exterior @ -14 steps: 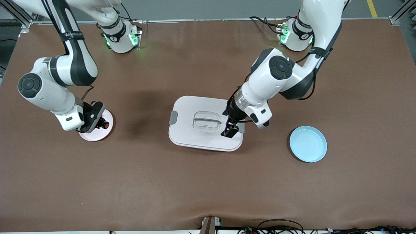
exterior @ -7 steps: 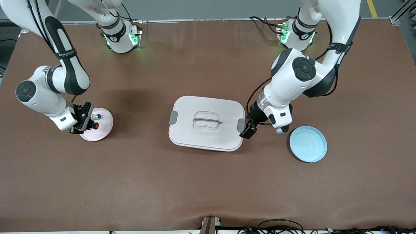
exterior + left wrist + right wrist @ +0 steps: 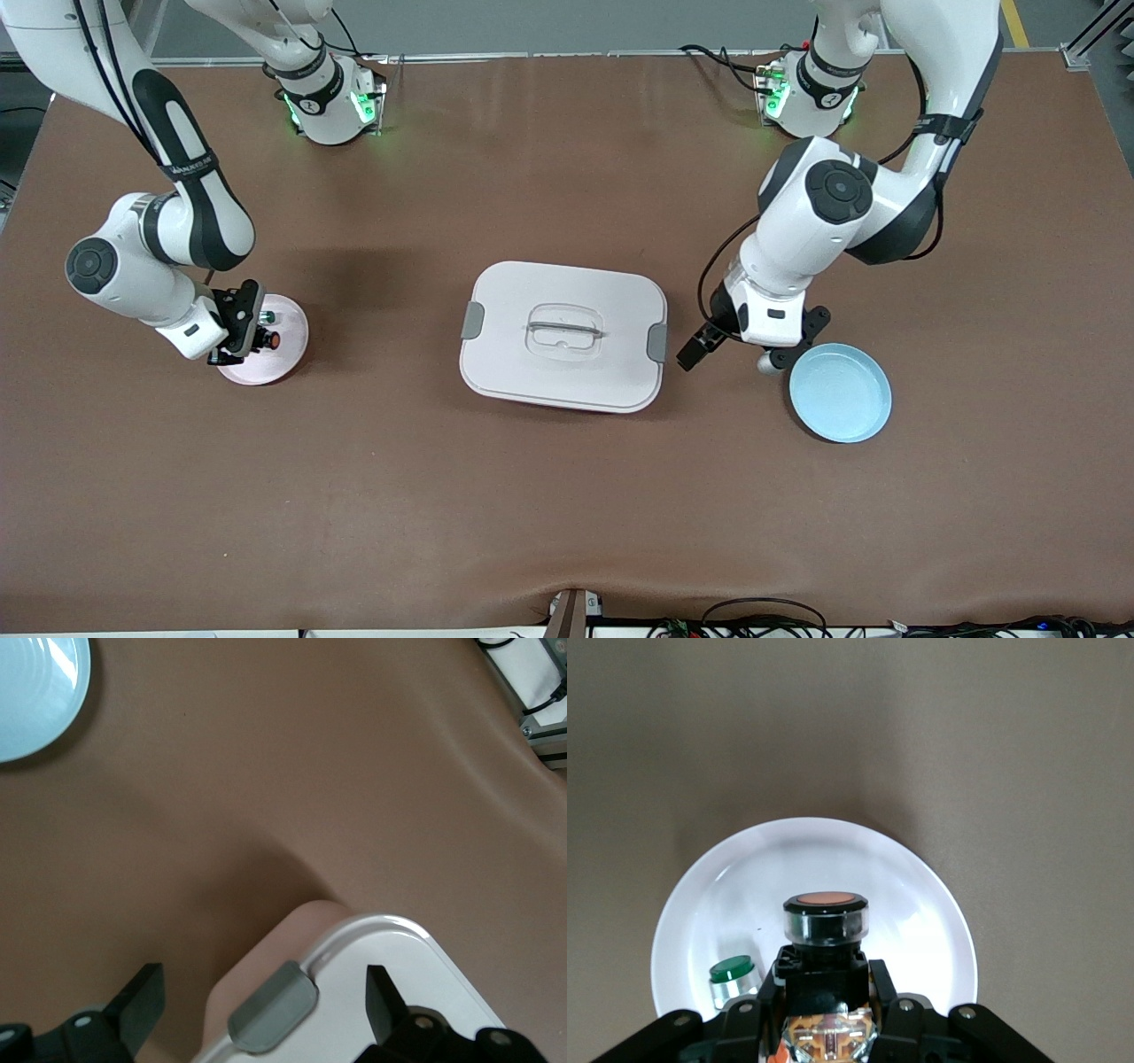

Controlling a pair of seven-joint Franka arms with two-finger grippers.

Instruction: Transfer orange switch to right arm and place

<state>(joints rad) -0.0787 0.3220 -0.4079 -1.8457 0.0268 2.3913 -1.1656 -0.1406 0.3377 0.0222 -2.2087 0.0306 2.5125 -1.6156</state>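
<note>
The orange switch (image 3: 272,339) has a black body and a round orange cap. My right gripper (image 3: 252,335) is shut on it low over the pink plate (image 3: 288,354) at the right arm's end of the table. In the right wrist view the switch (image 3: 825,926) sits between the black fingers (image 3: 764,997), cap pointing out over the plate (image 3: 921,886). My left gripper (image 3: 694,348) is open and empty, over the table beside the white box's grey latch (image 3: 656,342). The left wrist view shows its fingers (image 3: 146,997) wide apart around that latch (image 3: 273,1008).
A small white part with a green cap (image 3: 264,316) lies on the pink plate, close beside the switch; it also shows in the right wrist view (image 3: 732,980). The white lidded box (image 3: 567,292) fills the table's middle. A light blue plate (image 3: 840,392) lies toward the left arm's end.
My left gripper has moved off the box lid toward the blue plate and now hangs beside the box. My right gripper has stayed over the pink plate with the switch, coming down lower.
</note>
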